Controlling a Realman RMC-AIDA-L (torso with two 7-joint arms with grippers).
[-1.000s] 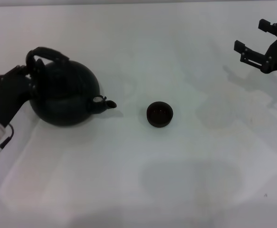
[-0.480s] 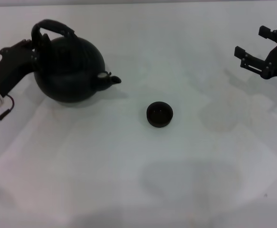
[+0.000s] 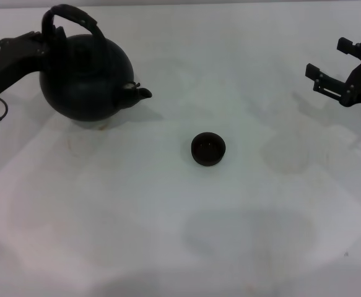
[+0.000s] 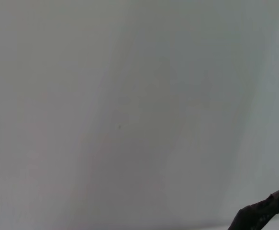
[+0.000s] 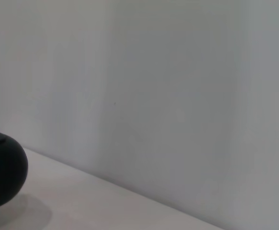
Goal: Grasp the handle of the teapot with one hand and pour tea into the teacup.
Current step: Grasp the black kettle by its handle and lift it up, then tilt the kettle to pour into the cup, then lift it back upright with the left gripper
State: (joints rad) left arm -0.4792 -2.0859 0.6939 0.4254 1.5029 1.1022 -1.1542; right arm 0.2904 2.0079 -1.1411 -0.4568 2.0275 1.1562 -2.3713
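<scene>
The black round teapot [image 3: 87, 77] hangs above the white table at the far left, its short spout [image 3: 140, 93] pointing right toward the teacup. My left gripper [image 3: 42, 44] is shut on the left side of the arched handle [image 3: 72, 13]. The small dark teacup [image 3: 208, 149] stands upright in the middle of the table, apart from the spout. My right gripper [image 3: 326, 57] is open and empty at the far right, off the table surface. The right wrist view shows part of the teapot body [image 5: 3, 167]. The left wrist view shows only a dark strip [image 4: 263, 215] at its edge.
The white table [image 3: 180, 235] bears only the teacup; the teapot's shadow [image 3: 93, 125] lies beneath the pot. A plain pale wall [image 5: 177, 96] stands behind the table.
My left gripper has lifted the teapot off the table, moving it up and farther away. The teacup and the right arm have stayed in place.
</scene>
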